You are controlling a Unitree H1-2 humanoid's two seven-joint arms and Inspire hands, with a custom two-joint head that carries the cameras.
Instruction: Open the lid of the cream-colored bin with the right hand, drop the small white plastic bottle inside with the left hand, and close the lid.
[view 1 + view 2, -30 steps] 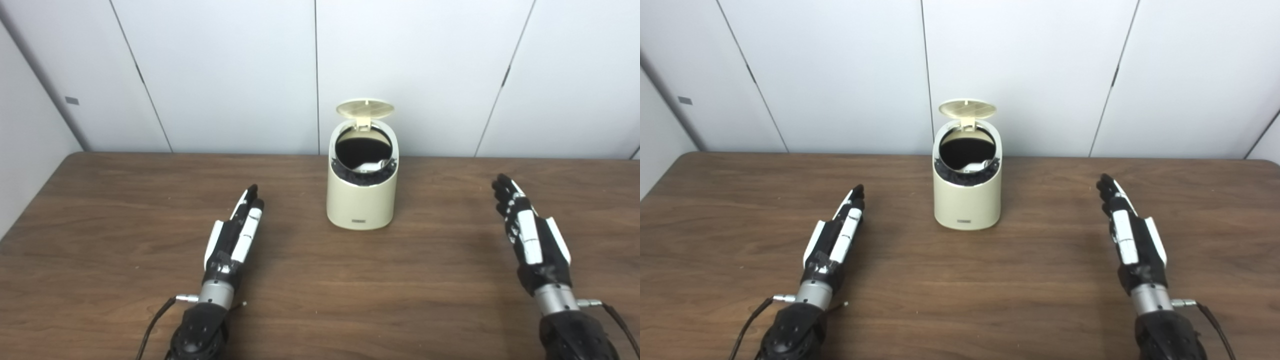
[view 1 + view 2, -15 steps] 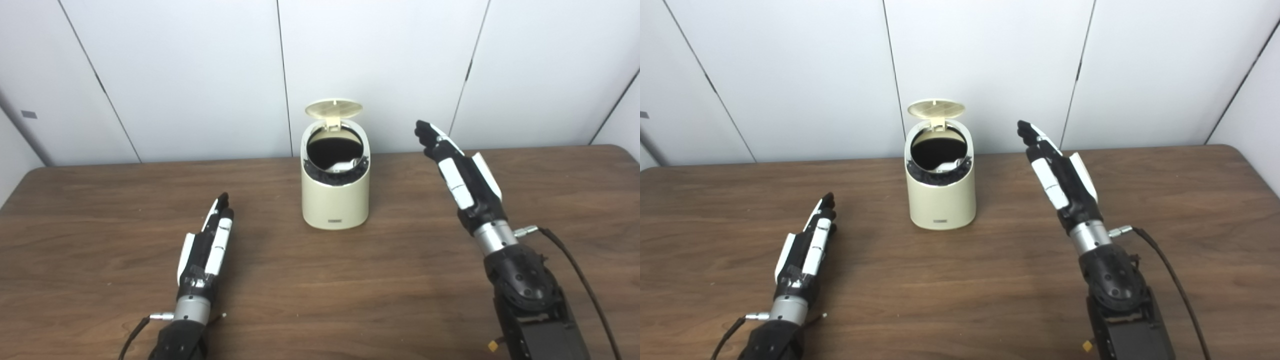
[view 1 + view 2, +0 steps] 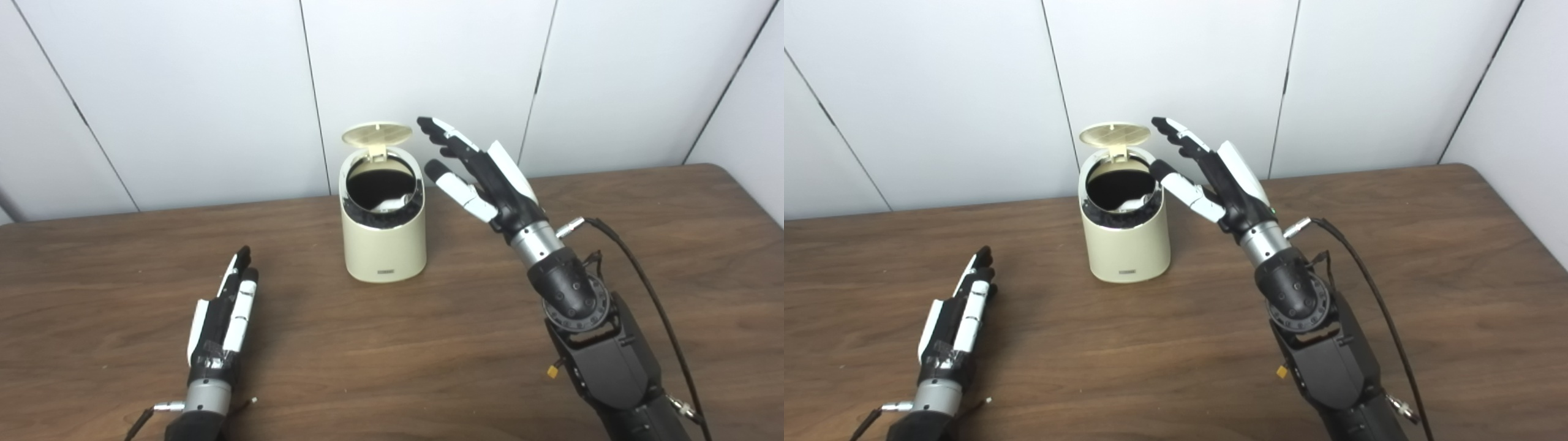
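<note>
The right hand [image 3: 484, 174], fingers spread and empty, hovered just right of the upright lid [image 3: 376, 133] on the cream bin [image 3: 384, 245]; the left hand [image 3: 223, 318] was held upright above the table, empty, farther away.

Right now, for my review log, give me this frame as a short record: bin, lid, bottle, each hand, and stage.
bin: cream-colored bin upright on the wooden table
lid: lid hinged up at the back, opening exposed
bottle: a white object, apparently the small white plastic bottle, lies inside the bin
left hand: left hand open, upright above the table, holding nothing
right hand: right hand open, raised beside the lid, not visibly touching it
stage: closing the lid remains
</note>
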